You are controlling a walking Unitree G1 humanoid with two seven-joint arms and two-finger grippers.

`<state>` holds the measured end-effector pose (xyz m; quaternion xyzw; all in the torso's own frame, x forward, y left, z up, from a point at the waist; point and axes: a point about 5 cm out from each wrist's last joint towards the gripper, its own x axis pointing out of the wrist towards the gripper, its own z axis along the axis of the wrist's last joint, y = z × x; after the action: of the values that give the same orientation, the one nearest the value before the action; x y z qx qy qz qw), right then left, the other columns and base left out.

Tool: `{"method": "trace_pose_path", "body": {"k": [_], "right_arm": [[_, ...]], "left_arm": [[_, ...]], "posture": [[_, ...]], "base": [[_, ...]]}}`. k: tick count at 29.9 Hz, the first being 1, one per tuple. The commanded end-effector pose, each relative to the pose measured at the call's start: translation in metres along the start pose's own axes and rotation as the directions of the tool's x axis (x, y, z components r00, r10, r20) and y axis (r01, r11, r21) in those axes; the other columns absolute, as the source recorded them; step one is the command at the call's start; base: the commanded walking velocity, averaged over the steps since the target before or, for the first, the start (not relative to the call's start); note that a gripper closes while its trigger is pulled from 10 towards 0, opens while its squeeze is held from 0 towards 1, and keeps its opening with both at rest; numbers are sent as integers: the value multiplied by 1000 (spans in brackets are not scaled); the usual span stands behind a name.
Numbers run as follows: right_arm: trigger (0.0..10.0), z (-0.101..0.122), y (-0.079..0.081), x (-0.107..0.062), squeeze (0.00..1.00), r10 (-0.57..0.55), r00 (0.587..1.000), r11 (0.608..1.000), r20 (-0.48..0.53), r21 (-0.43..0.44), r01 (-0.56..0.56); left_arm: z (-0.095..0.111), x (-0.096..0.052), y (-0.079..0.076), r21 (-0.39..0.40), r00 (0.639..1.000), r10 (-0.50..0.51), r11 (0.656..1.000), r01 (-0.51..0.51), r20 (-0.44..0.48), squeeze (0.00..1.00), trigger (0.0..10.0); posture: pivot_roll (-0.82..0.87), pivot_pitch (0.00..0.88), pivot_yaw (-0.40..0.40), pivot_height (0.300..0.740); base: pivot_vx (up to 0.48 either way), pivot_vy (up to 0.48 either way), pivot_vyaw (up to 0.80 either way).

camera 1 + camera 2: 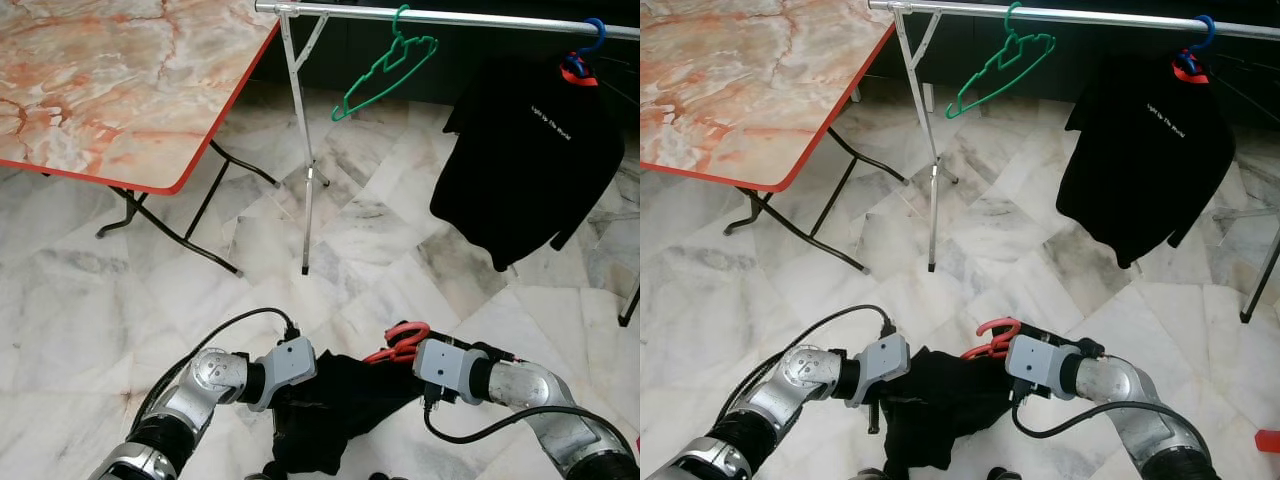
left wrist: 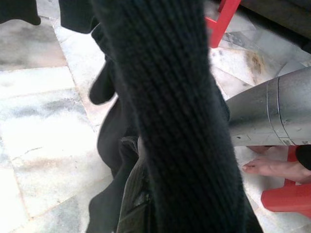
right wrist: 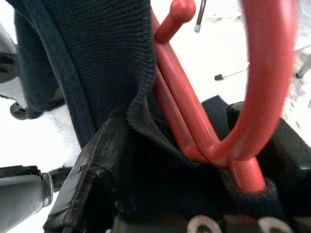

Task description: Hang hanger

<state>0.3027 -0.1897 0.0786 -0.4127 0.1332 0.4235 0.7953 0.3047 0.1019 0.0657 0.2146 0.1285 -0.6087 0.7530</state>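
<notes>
Both arms reach in low at the head camera's 6 o'clock, meeting over a bunched black garment [image 1: 325, 410] that hangs between them above the marble floor [image 1: 90, 310]. The red hanger [image 1: 400, 342] sits at the garment's upper edge, its hook curling up just beside the right wrist.

The right hand [image 3: 160, 160] is open around the hanger's neck together with the dark knit collar; the right wrist view shows the red hook looping over the black fingers [image 3: 90, 191] and the fabric wrapped round the stem. The left hand [image 1: 290, 405] is buried in the cloth at the garment's 9 o'clock side. In the left wrist view a thick fold of ribbed black knit covers it, so whether it is clenched or released cannot be told.

At 12 o'clock a metal clothes rail [image 1: 450, 16] runs across the top of the scene. A green hanger [image 1: 385, 70] hangs from it, tilted, and at 2 o'clock a black shirt [image 1: 525, 160] hangs from a blue hanger [image 1: 590, 40]. A marble-patterned tabletop [image 1: 120, 80] with a red edge stands at 10 o'clock on folding black legs. In the left wrist view, a person's bare foot [image 2: 272, 167] rests beside a red stool [image 2: 289, 199].
</notes>
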Motion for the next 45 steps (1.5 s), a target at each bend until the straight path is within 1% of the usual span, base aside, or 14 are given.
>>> {"method": "trace_pose_path", "body": {"k": [1,4,11,14,22,27,28,30,31,33,34,37,41,45], "right_arm": [[10000,-10,15,3,0,42,998,999,-43,23,-41],[10000,-9,6,1,0,-1,999,1000,-34,29,2],[10000,-9,5,-8,0,10,1000,999,-8,37,-10],[10000,-4,4,-18,0,25,998,996,57,89,-30],[10000,-3,17,-51,0,210,969,956,130,178,-231],[10000,-8,-7,-63,0,93,990,982,103,157,-109],[10000,-8,-7,-63,0,93,990,982,103,157,-109],[10000,-5,-23,-65,0,3,994,986,108,167,-21],[10000,-5,-23,-65,0,3,994,986,108,167,-21],[10000,1,-34,-60,0,-69,986,976,153,215,35],[10000,1,-34,-60,0,-69,986,976,153,215,35],[10000,8,-32,-55,0,-34,976,968,213,251,-21],[10000,10,-30,-49,0,-3,977,973,213,227,-46],[10000,16,-23,-46,0,98,964,966,248,210,-152]], "left_arm": [[4,0,0,7,999,13,1000,-14,39,0,0],[4,0,0,7,999,15,1000,-16,38,0,0],[4,0,0,6,999,13,1000,-13,36,0,0],[4,1,0,4,999,9,1000,-10,36,0,0],[4,1,0,8,999,5,1000,-5,32,0,0],[3,2,-1,7,999,-1,1000,1,33,0,0],[3,2,-1,7,999,-1,1000,1,33,0,0],[3,3,-3,5,999,-7,1000,6,35,0,0],[3,3,-3,5,999,-7,1000,6,35,0,0],[4,4,-4,7,999,-11,1000,11,39,0,0],[4,4,-4,7,999,-11,1000,11,39,0,0],[4,4,-3,10,999,-11,1000,11,38,0,0],[3,3,-3,10,999,-9,1000,8,33,0,0],[2,2,-3,5,1000,-5,1000,5,28,0,0]], "posture": [[-60,270,28,740],[-65,268,26,740],[-66,268,25,740],[-70,266,25,740],[-83,251,24,740],[-85,245,24,740],[-85,245,24,740],[-88,239,25,740],[-88,239,25,740],[-85,235,24,740],[-85,235,24,740],[-82,237,24,740],[-74,247,22,740],[-73,253,21,740]], "base": [[0,0,0],[0,0,0],[0,0,0],[0,0,0],[0,0,0],[0,0,0],[0,0,0],[0,0,0],[0,0,0],[0,0,0],[0,0,0],[0,0,0],[0,0,0],[0,0,0]]}}
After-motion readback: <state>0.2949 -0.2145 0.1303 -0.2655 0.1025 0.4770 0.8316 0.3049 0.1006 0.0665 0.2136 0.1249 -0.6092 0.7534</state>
